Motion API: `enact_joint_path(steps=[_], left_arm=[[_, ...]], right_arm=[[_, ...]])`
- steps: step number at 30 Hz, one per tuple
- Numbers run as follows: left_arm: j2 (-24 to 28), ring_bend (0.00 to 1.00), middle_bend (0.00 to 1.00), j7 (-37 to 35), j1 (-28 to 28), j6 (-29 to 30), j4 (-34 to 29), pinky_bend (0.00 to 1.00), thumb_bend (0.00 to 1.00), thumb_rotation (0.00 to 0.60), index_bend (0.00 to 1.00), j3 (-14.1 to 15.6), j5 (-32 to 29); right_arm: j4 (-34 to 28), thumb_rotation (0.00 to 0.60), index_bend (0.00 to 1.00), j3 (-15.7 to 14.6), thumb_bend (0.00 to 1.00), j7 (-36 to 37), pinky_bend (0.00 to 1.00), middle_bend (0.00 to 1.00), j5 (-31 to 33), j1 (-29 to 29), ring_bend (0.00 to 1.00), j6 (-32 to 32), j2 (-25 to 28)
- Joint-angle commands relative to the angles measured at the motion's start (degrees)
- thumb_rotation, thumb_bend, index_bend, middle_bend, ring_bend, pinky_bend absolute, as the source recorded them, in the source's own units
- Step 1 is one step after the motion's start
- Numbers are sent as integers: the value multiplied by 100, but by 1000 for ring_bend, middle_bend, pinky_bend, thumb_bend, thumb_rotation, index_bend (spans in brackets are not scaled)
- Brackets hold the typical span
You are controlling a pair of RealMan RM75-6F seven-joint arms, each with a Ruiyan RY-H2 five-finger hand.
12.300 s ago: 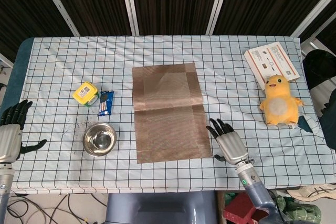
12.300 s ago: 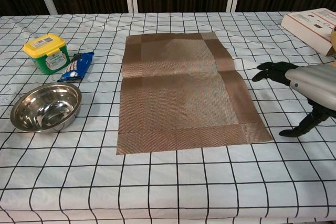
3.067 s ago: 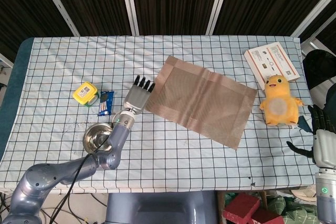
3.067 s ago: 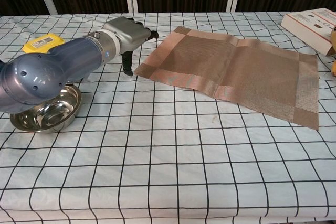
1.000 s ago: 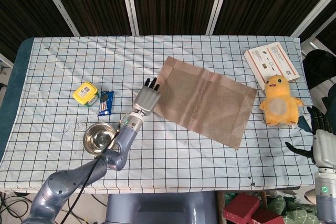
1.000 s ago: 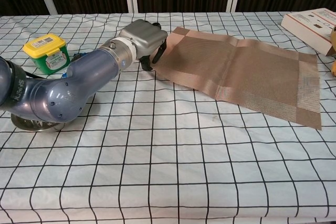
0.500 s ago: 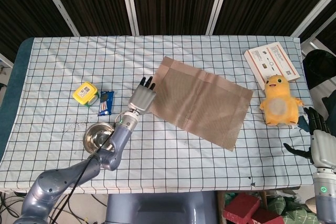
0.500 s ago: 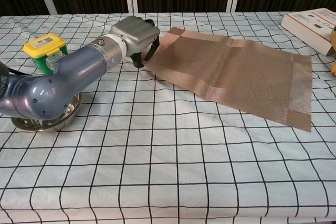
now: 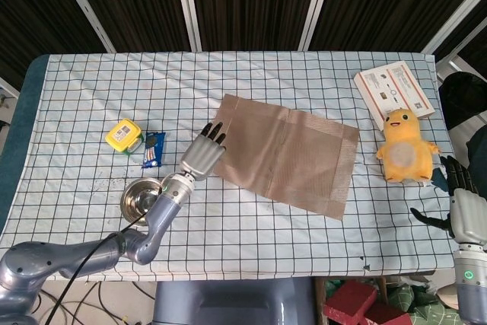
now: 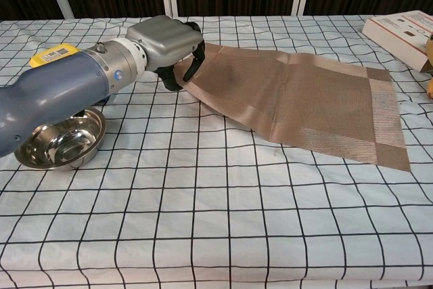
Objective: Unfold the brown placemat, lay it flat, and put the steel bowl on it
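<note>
My left hand (image 10: 166,45) has the near-left corner of the brown placemat (image 9: 288,154) pinched, thumb curled under the edge and fingers over the top, that corner a little raised off the desk (image 9: 251,249). The placemat lies open and skewed across the middle of the checked cloth, one crease running across it. It looks like thin woven stuff: light, limp enough to sag where I lift it, yet stiff enough to slide as one sheet. I judge it is best held right at a corner or border strip and dragged low, since lifting high would let it fold back on itself.

The steel bowl (image 10: 59,139) sits upright beside my left forearm, well apart from the placemat. It should be light, rigid and slick, so I would take it by the rim, thumb inside and fingers outside.

My right hand (image 9: 463,205) waits at the desk's far right edge, fingers spread, holding nothing
</note>
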Motion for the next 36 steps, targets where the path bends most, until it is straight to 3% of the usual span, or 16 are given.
enact_joint_path(steps=[1,7,14,36], left_arm=[[741,55,269,824,277,280,-1468,144,464,600,629,294,-374],[1146,55,270,1196,330,390,-2569,145,464,600,629,585,-486],[1413,55,273,1417,377,503,-3408,145,464,600,633,970,-418],[1535,55,275,1478,374,626,-4040,145,464,600,629,1438,-333]], right_arm=[[1,600,0,4,43,19,160,0,-2,-3,0,3,0],[1,600,0,11,44,38,160,0,-2,-6,0,12,-1],[-6,600,0,18,44,65,160,0,11,-9,0,1,4],[-56,600,0,26,43,106,160,0,49,-9,0,-41,25]])
